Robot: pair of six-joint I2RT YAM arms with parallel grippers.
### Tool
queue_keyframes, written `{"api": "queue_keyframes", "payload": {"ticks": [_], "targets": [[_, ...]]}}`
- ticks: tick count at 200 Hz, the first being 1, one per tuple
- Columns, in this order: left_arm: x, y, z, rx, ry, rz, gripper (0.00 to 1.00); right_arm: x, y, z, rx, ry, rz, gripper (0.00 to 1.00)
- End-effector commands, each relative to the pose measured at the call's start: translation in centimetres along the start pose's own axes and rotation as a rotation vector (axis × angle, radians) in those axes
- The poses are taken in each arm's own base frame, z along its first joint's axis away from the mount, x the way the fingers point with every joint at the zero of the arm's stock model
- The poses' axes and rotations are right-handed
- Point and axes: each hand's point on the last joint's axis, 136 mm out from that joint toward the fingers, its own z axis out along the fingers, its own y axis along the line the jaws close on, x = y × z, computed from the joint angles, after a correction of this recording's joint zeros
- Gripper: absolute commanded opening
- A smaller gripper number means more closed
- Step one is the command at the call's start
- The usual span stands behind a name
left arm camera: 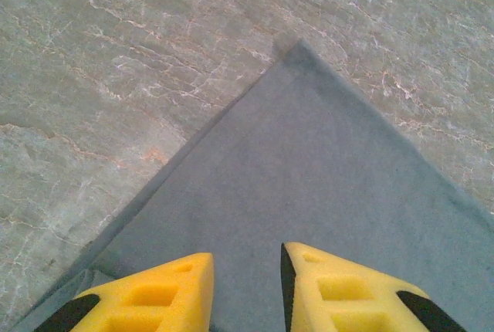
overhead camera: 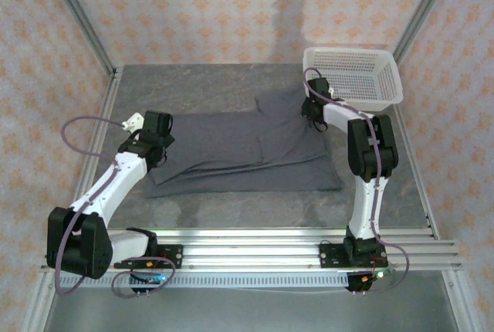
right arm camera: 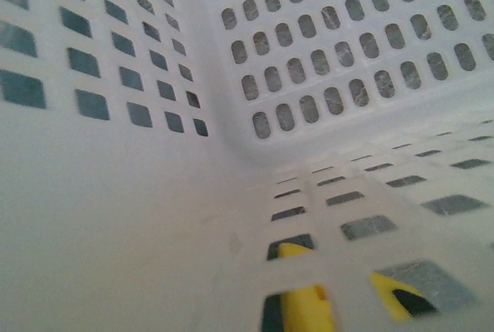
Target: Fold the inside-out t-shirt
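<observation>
- The shirt (overhead camera: 247, 150) lies flat on the table (overhead camera: 193, 81), its long axis running left to right across the arms' front. A sleeve or flap reaches toward the far right.
- The left gripper (overhead camera: 160, 140) sits at the shirt's left end. The right gripper (overhead camera: 312, 116) is at its far right part, just beside the basket (overhead camera: 363, 99). Each arm is thus nearest its own end.
- In the left wrist view the shirt (left arm camera: 309, 177) runs away from the left gripper (left arm camera: 247, 270) to a corner on bare table (left arm camera: 116, 54). The jaws stand a little apart over flat cloth and pinch nothing.
- The right wrist view looks through the basket (right arm camera: 347, 77) mesh, with the right gripper (right arm camera: 347, 301) glimpsed through its holes. Its jaws stand a little apart, but I cannot tell whether they touch cloth.
- Judgement: the next fold hinges on both grippers taking opposite ends along that long axis. The left looks better placed.
</observation>
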Motion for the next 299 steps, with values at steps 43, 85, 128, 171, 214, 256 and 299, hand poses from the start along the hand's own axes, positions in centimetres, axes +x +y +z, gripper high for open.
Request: {"api": "queue_keyframes", "payload": {"ticks": [43,85,128,171,214,256,299], "targets": [[-2.1,0.6,0.0,-0.025,-0.04,-0.009,0.31,2.3,-0.7,0.3,-0.011,0.03,0.001,0.28],[-0.6,-2.1,0.1,0.137,0.03,0.07,0.3,1.3,-0.6,-1.6,-0.043,-0.059,0.004,0.27],[-1.2,-3.2,-0.9,0.225,-0.005,0.082,0.35,0.4,0.0,-2.3,-0.073,-0.092,-0.034,0.32],[-1.5,-3.0,-0.1,0.211,-0.018,0.087,0.38,0.0,-0.6,-2.7,-0.069,-0.157,0.032,0.32],[-3.5,-2.4,4.8,0.12,0.066,0.046,0.42,1.0,-0.7,-0.2,-0.048,-0.109,0.086,0.36],[-3.6,-4.7,10.7,0.123,0.197,0.015,0.45,1.7,-0.6,0.0,-0.072,-0.09,0.143,0.24],[-5.2,-5.9,15.6,0.133,0.226,-0.002,0.47,2.3,-0.4,-0.4,-0.09,-0.069,0.12,0.05]]}}
